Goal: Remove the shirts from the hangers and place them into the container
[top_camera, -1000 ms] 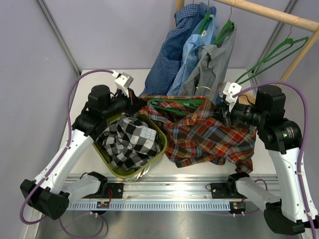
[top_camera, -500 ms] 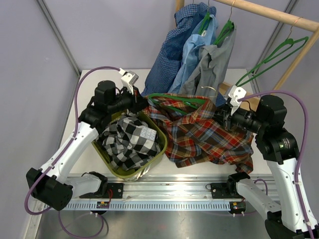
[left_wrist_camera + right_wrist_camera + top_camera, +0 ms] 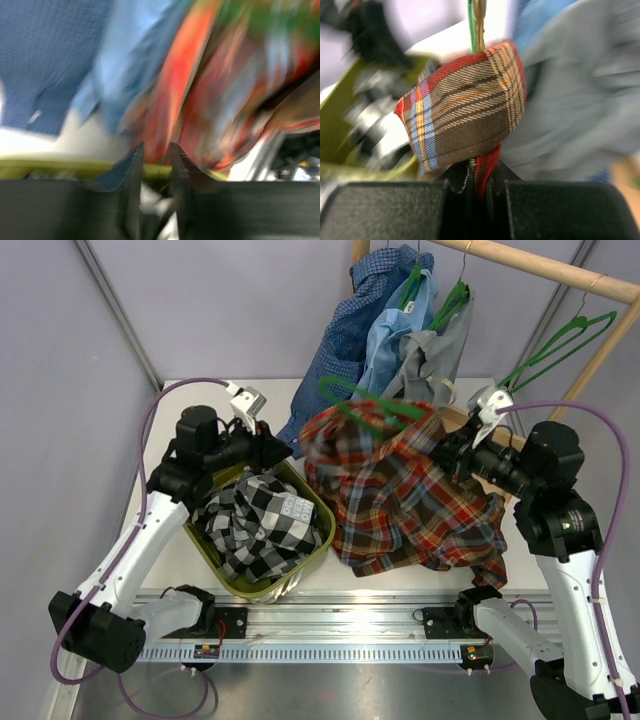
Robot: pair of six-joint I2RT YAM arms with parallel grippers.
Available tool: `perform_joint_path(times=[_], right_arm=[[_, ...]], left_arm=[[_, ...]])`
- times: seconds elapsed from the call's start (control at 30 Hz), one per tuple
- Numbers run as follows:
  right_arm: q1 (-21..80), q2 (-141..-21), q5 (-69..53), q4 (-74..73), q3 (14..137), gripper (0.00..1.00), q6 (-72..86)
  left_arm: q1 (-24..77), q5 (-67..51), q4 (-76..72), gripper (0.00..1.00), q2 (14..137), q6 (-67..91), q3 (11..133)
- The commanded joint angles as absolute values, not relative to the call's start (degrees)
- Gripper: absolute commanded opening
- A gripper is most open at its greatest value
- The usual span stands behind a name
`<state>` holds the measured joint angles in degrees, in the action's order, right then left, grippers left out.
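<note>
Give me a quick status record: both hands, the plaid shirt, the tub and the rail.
right hand: shut on plaid shirt
left hand: open, empty, by far rim of tub
plaid shirt: held up, hanger in its neck
tub: holds checked shirt
rail: dark blue shirt, light blue shirt, grey shirt hanging; one bare hanger

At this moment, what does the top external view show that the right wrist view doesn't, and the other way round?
Only top external: the wooden rail, the empty green hanger on it, and the whole plaid shirt draped down to the table. Only right wrist: the fingers pinched on a fold of that shirt, a metal hook rising behind it. Both: plaid shirt, olive container, grey shirt.
</note>
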<state>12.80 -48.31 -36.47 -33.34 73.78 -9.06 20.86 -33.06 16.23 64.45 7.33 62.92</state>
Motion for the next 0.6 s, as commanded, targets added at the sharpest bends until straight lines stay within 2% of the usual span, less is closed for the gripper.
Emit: perform_joint_path(times=[0.0,0.03,0.1,0.13,0.33,0.4,0.5,0.57], right_arm=[[10.7,-48.8,-20.5,-17.8,83.4,0.00,-2.4],[10.7,-49.3,-20.1,-20.0,83.9,0.00,-2.3],[10.7,-50.2,-20.4,-21.7,84.0,0.00,-3.7],[10.7,-50.3,-21.1,-23.1,83.8,0.00,-5.1],[10.7,-51.0,-39.2,-37.8,85.8,0.00,-25.0],[10.8,-51.8,-45.6,-41.6,87.0,0.00,-31.5],[10.7,-54.0,-50.4,-50.3,88.8,0.00,-38.0],[10.7,-55.5,-52.5,-56.6,89.7,0.00,-41.1]], left_arm=[[17.0,-30.8,23.3,0.41,60.6,0.5,61.1],[17.0,-31.8,23.2,0.58,59.4,-2.9,60.9],[17.0,-33.0,23.4,0.73,57.5,-5.0,60.8],[17.0,-33.2,23.8,0.77,55.8,-7.4,61.2],[17.3,-34.3,27.7,0.86,52.7,-11.9,66.2],[17.8,-36.2,26.0,0.93,50.5,-13.4,66.8],[19.2,-38.6,25.2,0.99,48.8,-16.9,69.2],[20.5,-40.2,27.2,0.99,49.2,-18.6,72.4]])
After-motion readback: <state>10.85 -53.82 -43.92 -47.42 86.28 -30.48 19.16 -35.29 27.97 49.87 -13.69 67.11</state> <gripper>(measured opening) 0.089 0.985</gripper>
